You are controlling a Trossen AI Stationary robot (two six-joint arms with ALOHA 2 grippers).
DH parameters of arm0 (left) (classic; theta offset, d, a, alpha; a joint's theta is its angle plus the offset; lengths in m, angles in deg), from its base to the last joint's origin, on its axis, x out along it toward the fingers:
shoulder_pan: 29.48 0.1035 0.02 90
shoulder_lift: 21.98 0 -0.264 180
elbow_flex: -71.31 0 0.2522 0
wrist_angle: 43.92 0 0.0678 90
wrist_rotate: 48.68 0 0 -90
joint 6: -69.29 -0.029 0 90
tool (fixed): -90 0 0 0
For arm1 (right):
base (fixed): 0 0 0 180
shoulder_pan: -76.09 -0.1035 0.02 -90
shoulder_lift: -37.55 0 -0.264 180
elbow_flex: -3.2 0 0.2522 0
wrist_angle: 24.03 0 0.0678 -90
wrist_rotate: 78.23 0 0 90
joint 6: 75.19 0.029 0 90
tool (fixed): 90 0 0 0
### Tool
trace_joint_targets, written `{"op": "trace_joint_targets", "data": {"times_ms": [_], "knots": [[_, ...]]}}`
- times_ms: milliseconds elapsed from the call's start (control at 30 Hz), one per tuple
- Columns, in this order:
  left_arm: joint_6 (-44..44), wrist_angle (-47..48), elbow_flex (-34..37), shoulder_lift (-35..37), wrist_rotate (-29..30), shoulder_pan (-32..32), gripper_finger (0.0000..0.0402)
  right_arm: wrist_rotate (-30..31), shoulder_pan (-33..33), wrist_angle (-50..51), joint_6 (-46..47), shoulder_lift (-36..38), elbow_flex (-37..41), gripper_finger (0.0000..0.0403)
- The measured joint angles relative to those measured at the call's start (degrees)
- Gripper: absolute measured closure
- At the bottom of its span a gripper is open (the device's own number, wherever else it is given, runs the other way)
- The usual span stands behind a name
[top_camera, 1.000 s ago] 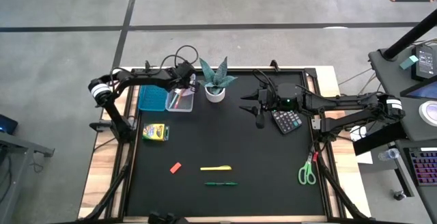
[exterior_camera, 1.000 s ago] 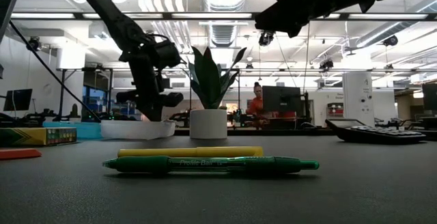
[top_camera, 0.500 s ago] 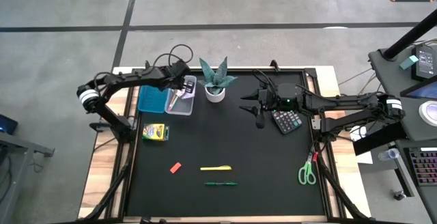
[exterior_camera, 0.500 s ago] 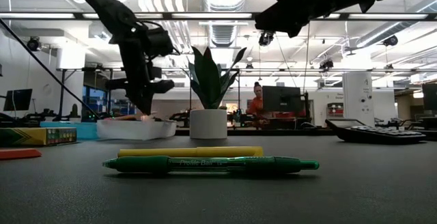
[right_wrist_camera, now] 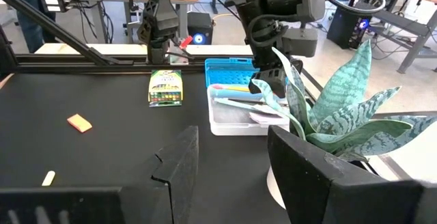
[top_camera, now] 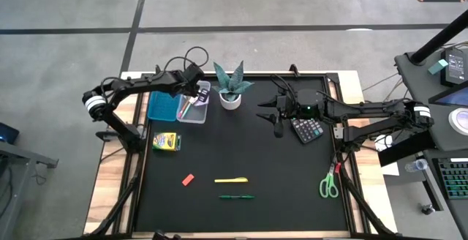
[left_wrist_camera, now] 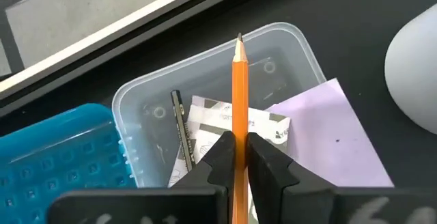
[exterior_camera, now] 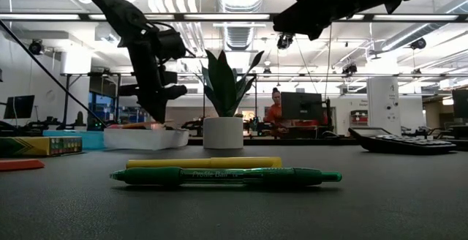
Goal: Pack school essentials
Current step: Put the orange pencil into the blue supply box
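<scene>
Black mat (top_camera: 248, 152) covers most of the table, with a potted plant (top_camera: 232, 86) at the back. Left gripper (left_wrist_camera: 235, 157) is pinched tight on an orange pencil (left_wrist_camera: 240, 94), hanging over the clear tub (left_wrist_camera: 287, 46) next to the blue lid (top_camera: 161, 105); tub's already got a pencil, a patterned packet and purple paper in it. Right gripper (right_wrist_camera: 232, 162) sits spread wide and empty by the calculator (top_camera: 307, 129). Crayon box (top_camera: 167, 141), red eraser (top_camera: 188, 179), yellow pen (top_camera: 231, 180), green pen (top_camera: 236, 196) and scissors (top_camera: 328, 185) lie loose on the mat.
</scene>
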Motion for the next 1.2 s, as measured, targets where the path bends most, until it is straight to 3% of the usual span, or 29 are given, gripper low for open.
{"op": "trace_joint_targets", "data": {"times_ms": [400, 1200], "knots": [[-5.34, -3.9, 0.07, -0.08, -1.76, 0.0, 0.0389, 0.0, 0.0, -0.04, 0.01, 0.0, 0.0, 0.0236], [-5.25, -5.98, 2.52, -0.1, -2.24, -0.04, 0.0388, 0.0, 0.0, -0.04, -0.02, 0.0, 0.0, 0.0236]]}}
